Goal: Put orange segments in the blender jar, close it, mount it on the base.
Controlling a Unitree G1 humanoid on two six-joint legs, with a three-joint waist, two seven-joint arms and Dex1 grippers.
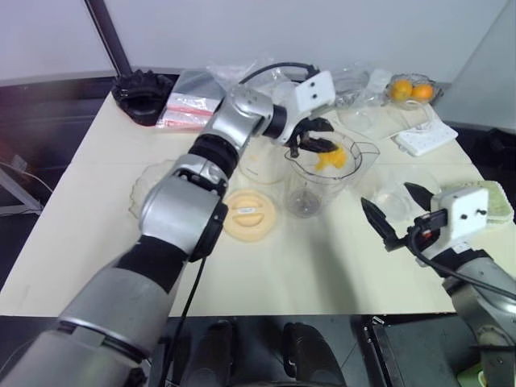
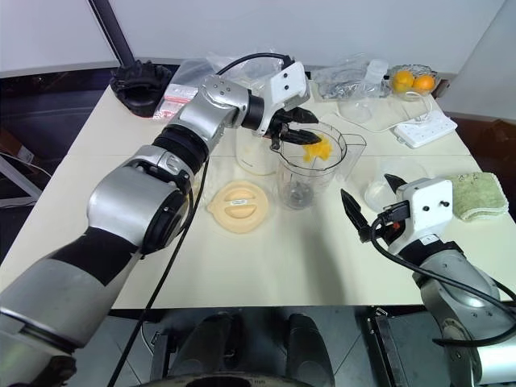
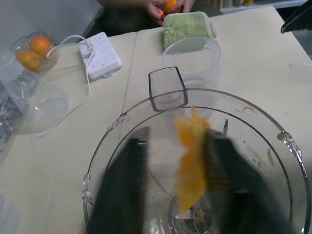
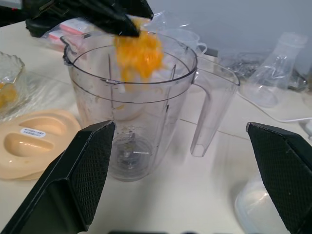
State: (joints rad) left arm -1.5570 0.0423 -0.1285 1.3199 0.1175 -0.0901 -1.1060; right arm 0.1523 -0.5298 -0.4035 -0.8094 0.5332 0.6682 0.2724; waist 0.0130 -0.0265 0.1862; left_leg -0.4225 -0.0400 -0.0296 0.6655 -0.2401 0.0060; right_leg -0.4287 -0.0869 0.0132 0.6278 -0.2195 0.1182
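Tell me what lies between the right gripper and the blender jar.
Only bare tabletop: in the right wrist view the open right gripper faces the blender jar with nothing standing between.

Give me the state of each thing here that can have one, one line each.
blender jar: upright on table, lid off
orange segments: dropping inside jar mouth
lid: flat on table beside jar
left gripper: open over jar
right gripper: open, holding nothing

A flat pale orange lid [image 2: 238, 205] lies on the cream table [image 2: 266, 266]. Toward the far edge, a glass bowl of whole oranges [image 2: 412, 82] stands near a white power strip [image 2: 425, 129], with crumpled clear plastic bags [image 2: 347, 79] beside them. A green cloth [image 2: 480, 196] rests at the table's right edge, and a black ribbed part [image 2: 142, 85] sits at the far left corner.
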